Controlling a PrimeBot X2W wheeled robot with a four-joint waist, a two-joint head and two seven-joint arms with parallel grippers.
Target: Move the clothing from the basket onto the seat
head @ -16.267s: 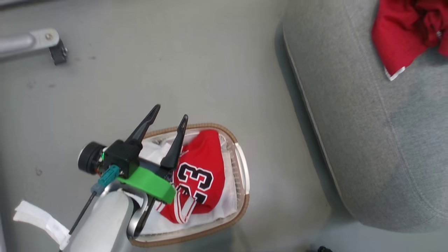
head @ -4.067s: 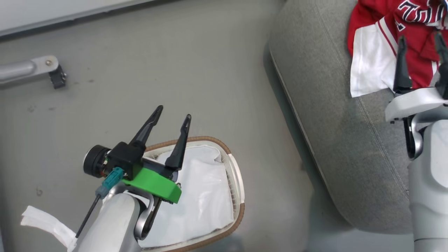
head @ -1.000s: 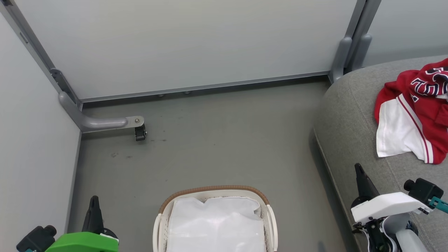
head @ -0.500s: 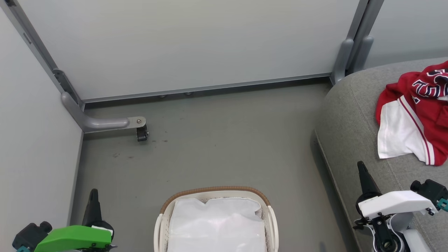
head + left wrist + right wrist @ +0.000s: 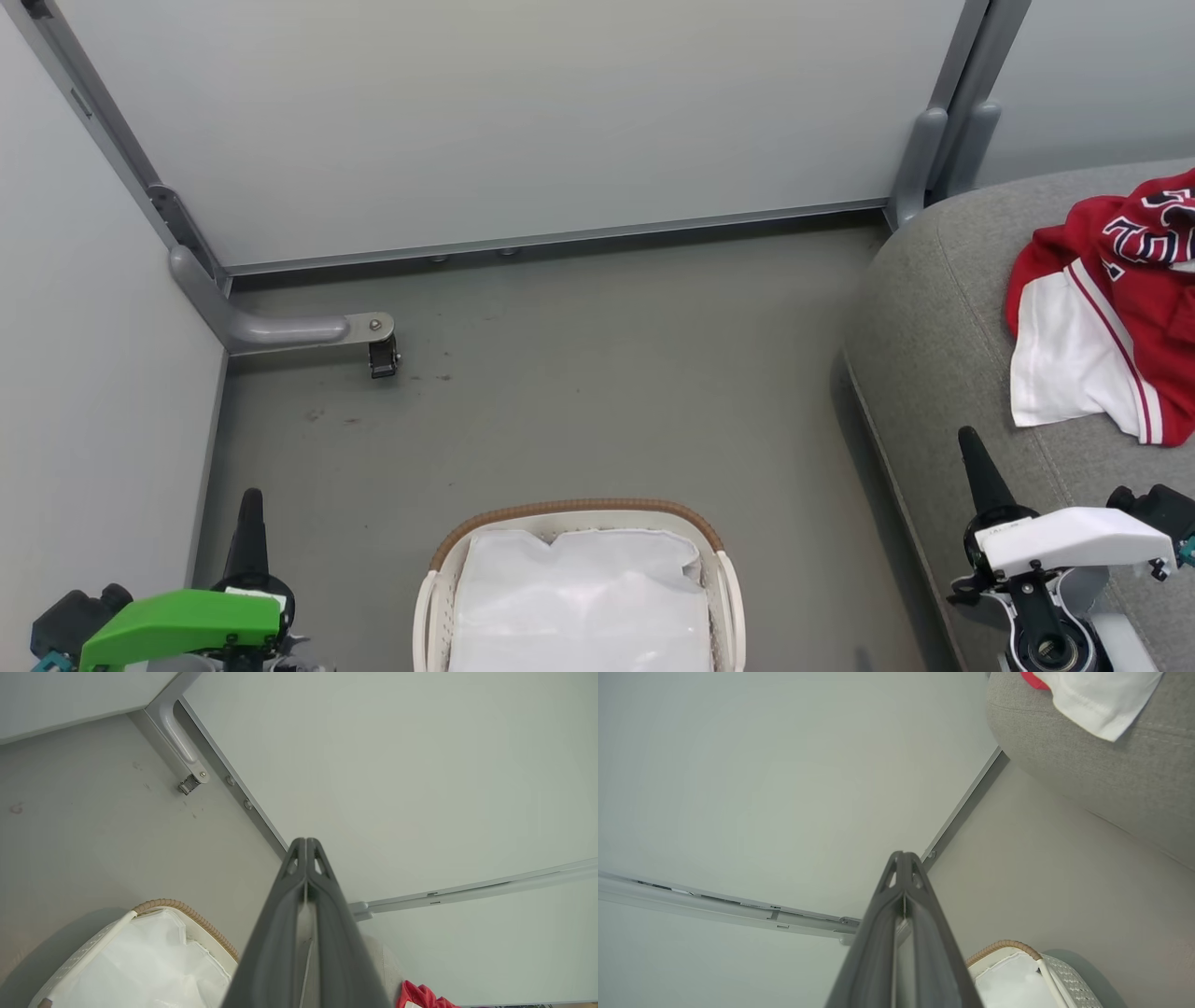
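Observation:
The red and white clothing (image 5: 1111, 317) lies bunched on the grey seat (image 5: 934, 355) at the right; its white corner (image 5: 1097, 700) lies on top of the cushion in the right wrist view. The cream basket (image 5: 719, 597) with a brown rim stands on the floor at the bottom centre, and in it I see just its white liner cloth (image 5: 579, 607). My left gripper (image 5: 250, 509) sits at the lower left, shut and holding nothing, its fingers pressed together (image 5: 306, 847). My right gripper (image 5: 969, 443) is held in the air over the seat's left part, also shut and holding nothing (image 5: 903, 858).
Pale partition walls (image 5: 513, 121) close off the back and left. A grey bracket with a small caster (image 5: 381, 355) juts out onto the floor at the left. Open grey floor (image 5: 597, 392) lies between the basket and the back wall.
The head camera has tilted up from the basket and seat to take in the back wall. Both grippers are now shut, and the view drifted slightly over the last second.

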